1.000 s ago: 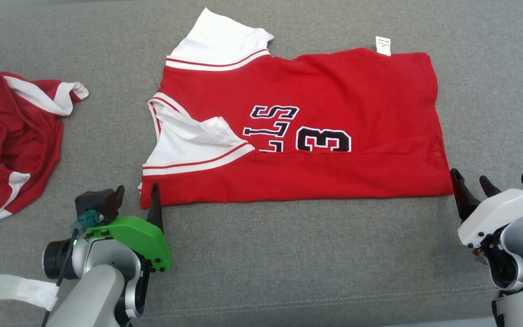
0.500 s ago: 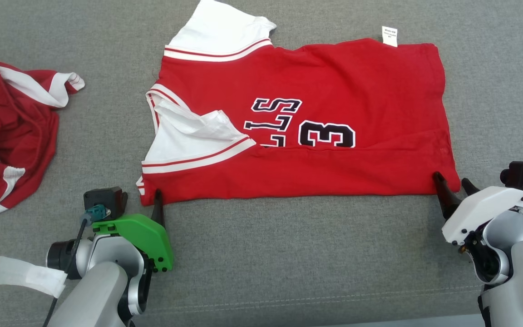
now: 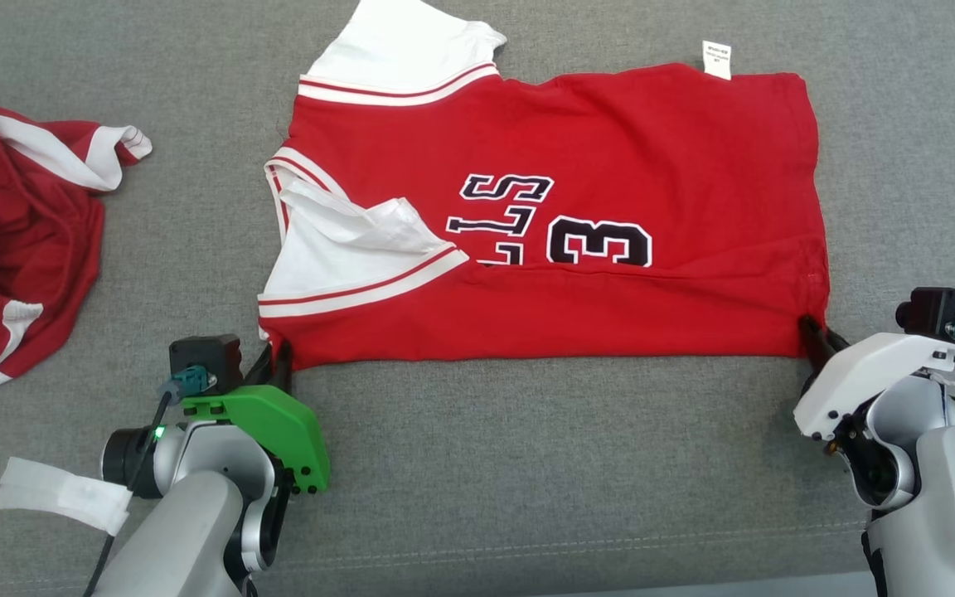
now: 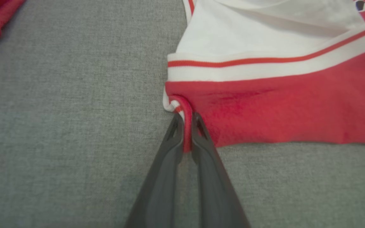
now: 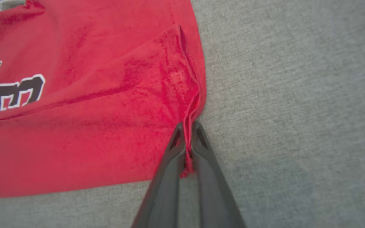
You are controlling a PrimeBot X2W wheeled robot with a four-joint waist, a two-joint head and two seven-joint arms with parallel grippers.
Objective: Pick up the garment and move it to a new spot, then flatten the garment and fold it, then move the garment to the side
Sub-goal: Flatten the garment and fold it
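Nearest, at 8 o'clock: white tape strip (image 3: pixel 63 496) on left forearm. At 7 o'clock, left gripper (image 3: pixel 277 361) clamped on near-left corner of garment (image 3: pixel 610 149); at 4 o'clock, right gripper (image 3: pixel 815 333) pinched tight on near-right corner. Red jersey spread flat on grey cushion (image 3: pixel 527 464), centre to 12 o'clock, near strip folded over. Second red garment (image 3: pixel 21 240) crumpled at 9 o'clock, well apart. White label (image 3: pixel 717 60) at far edge, 1 o'clock

The left gripper (image 3: pixel 274 363), at seven o'clock in the head view, is being pinched shut on a corner of the garment (image 3: pixel 610 141); the right gripper (image 3: pixel 813 333), at four o'clock, is being clamped on the opposite corner (fingers (image 4: pixel 160 186) are being aimed roughly toward twelve).
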